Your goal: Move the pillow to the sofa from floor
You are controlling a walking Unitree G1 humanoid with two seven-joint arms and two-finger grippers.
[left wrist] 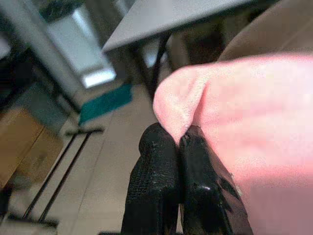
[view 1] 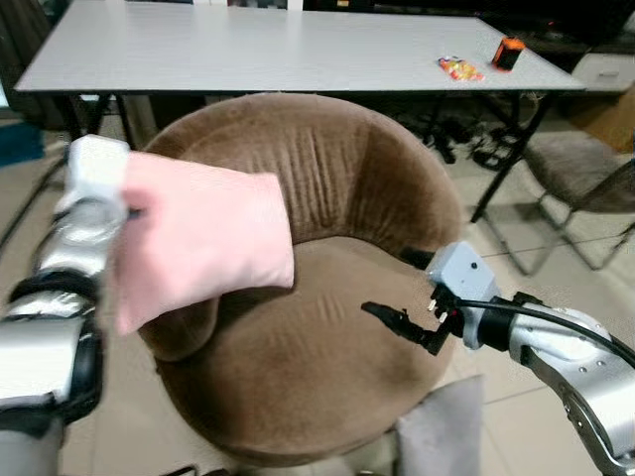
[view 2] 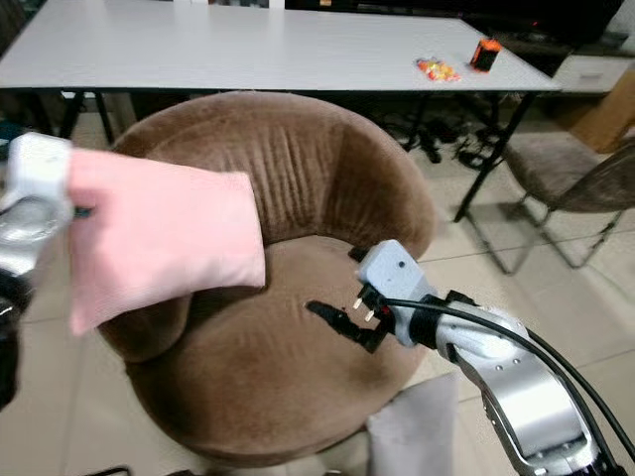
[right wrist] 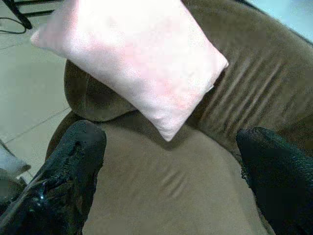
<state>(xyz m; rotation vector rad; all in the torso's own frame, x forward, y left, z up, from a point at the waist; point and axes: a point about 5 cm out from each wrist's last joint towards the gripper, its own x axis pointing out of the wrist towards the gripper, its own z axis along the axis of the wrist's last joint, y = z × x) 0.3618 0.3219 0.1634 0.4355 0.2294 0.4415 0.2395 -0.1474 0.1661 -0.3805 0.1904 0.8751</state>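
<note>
Pillow [view 1: 203, 238]: pink, soft, rectangular; held in the air over the left arm-rest and seat edge of the sofa [view 1: 327, 188], clear of the floor, sticking out roughly level from one pinched corner. Judged carried this way because a corner pinch is the only purchase two thin fingers get on a soft cushion, and because height keeps it clear of the arm-rest on the way over.

Sofa: brown, round-backed, velvety tub seat; seat cushion bare beneath the pillow. Judged the drop spot.

Left claw [left wrist: 182, 147]: closed tight on a fold at the pillow's corner, fingers pressed together with pink cloth bunched between them. Left arm raised at the sofa's left side, forearm upright, wrist at about the height of the backrest top.

Right claw [view 1: 397, 322]: spread wide, holding nothing, poised low over the front right of the seat, pointing inward toward the pillow. Right arm bent at the elbow, reaching in from the right. Judged ready to steady or receive.

Counter [view 1: 288, 45]: grey, behind the sofa; bears a small orange can [view 1: 508, 52] and a coloured packet [view 1: 459, 67]. Not involved.

Step judged: transfer nearly done, release outstanding.
</note>
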